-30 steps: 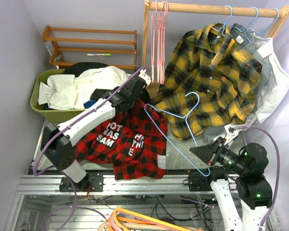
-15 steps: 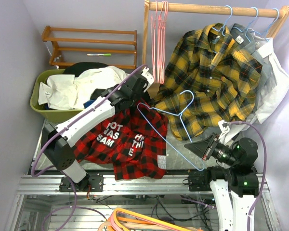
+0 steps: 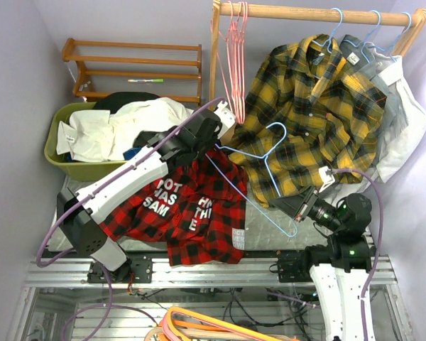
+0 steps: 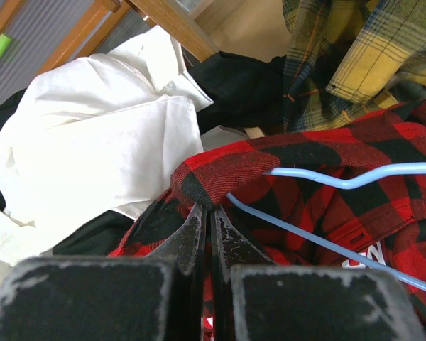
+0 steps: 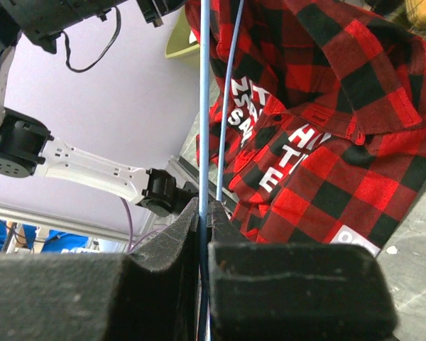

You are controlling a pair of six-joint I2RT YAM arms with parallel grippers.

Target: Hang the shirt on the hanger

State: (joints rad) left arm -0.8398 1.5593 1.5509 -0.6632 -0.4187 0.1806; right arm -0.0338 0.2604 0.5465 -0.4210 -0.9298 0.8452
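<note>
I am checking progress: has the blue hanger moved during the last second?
Yes. The hanger moved away from the near metal rail, toward the yellow shirt, held by the right gripper.

The shirt (image 3: 199, 213) is showing soft matt cloth; the hanger (image 5: 204, 106) is looking like smooth wire; the left fingers (image 4: 187, 245) are looking scuffed, matt.

The shirt (image 3: 192, 213) lies on the table (image 3: 263, 229), between the 2 arms. The left gripper (image 4: 210, 213) pinches a fold at the shirt's far edge and holds it up. The hanger (image 5: 204, 85) slants above the table, just right of the shirt. Its near end sits between the fingers of the right gripper (image 5: 204, 207). Its far corner goes under the raised fold. A basket (image 3: 57, 160) with clothes in it stands behind the shirt, on the left. A shelf (image 3: 128, 64) is behind the basket. Behind the hanger, on the right, more hanging shirts are on a rail (image 3: 305, 12).
</note>
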